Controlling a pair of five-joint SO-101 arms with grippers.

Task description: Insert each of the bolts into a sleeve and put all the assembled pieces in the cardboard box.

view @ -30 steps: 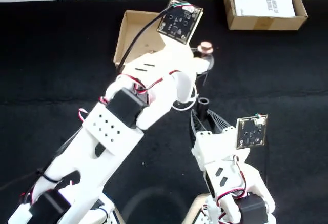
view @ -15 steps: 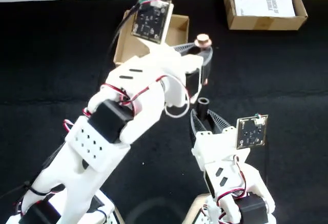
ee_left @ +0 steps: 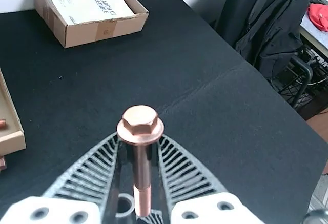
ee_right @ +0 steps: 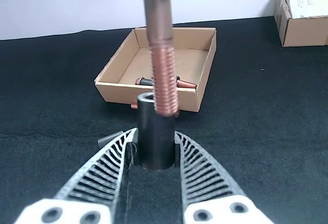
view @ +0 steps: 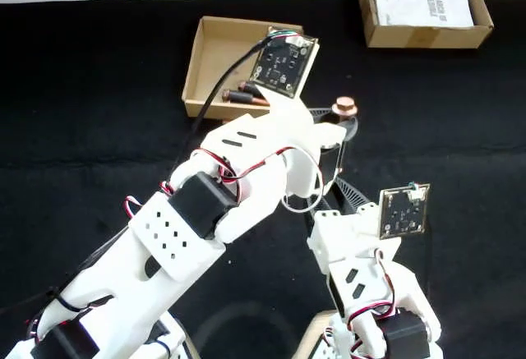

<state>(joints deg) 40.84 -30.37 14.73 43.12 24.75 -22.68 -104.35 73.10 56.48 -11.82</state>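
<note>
Left arm swung back from over the cardboard box (view: 212, 47) toward centre, putting the bolt (ee_left: 140, 124) above the sleeve (ee_right: 155, 144). Left gripper (ee_left: 139, 138) was clamped on the bolt shank, head up. Right gripper (ee_right: 155, 133) was clamped on the upright sleeve. Threaded tip overlapped its rim, seating unclear. Cardboard box at 11 o'clock held assembled pieces (view: 244, 94). Second box (view: 423, 39) at 1 o'clock held a booklet (view: 423, 4).

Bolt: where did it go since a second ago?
The left gripper, still clamping the bolt, carried it toward the right gripper; its tip now hangs at the mouth of the sleeve. The right gripper kept the sleeve where it was; the cardboard box stayed.
</note>
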